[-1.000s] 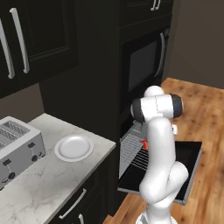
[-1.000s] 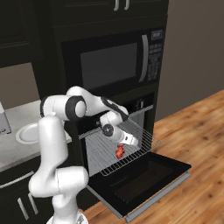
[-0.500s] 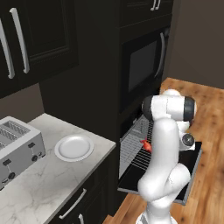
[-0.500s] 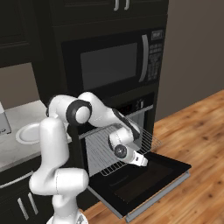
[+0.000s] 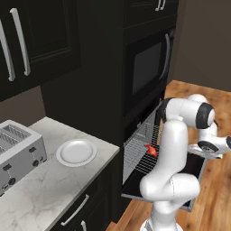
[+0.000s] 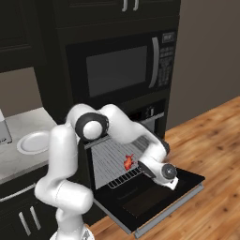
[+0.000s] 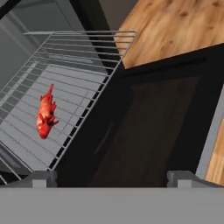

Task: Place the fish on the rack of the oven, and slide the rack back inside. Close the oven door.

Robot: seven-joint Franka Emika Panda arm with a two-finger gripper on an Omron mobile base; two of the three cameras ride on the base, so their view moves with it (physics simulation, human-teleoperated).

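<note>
Two light grey fingertips (image 7: 43, 178) stand well apart at the bottom of the hand view, with nothing between them, so the gripper (image 7: 112, 179) is open and empty. In the right base view the gripper (image 6: 171, 182) hangs over the oven door (image 6: 187, 180), just off the front edge of the rack (image 6: 112, 157). In the left base view the hand sits at the arm's far right, over the door's outer edge, and its fingers cannot be made out there.

One oven door (image 7: 148, 131) lies dropped flat and open below the hand, its silver bar handle (image 7: 212, 131) running along the outer edge.

One rack (image 7: 65, 100) of thin silvery wires is pulled out over the door's inner part. One fish (image 7: 45, 114), red-orange, lies flat on the wires, nearer the rack's front edge than its back. It shows too in the right base view (image 6: 128, 161) and in the left base view (image 5: 152, 150), apart from the gripper.

One oven (image 6: 140, 117) sits in dark cabinetry, below one microwave-like unit (image 6: 122, 68) with a dark window.

One white plate (image 5: 76, 151) rests on the marble counter (image 5: 40, 189) near its right edge, and one toaster (image 5: 18, 153) with several slots stands toward the counter's left edge.
</note>
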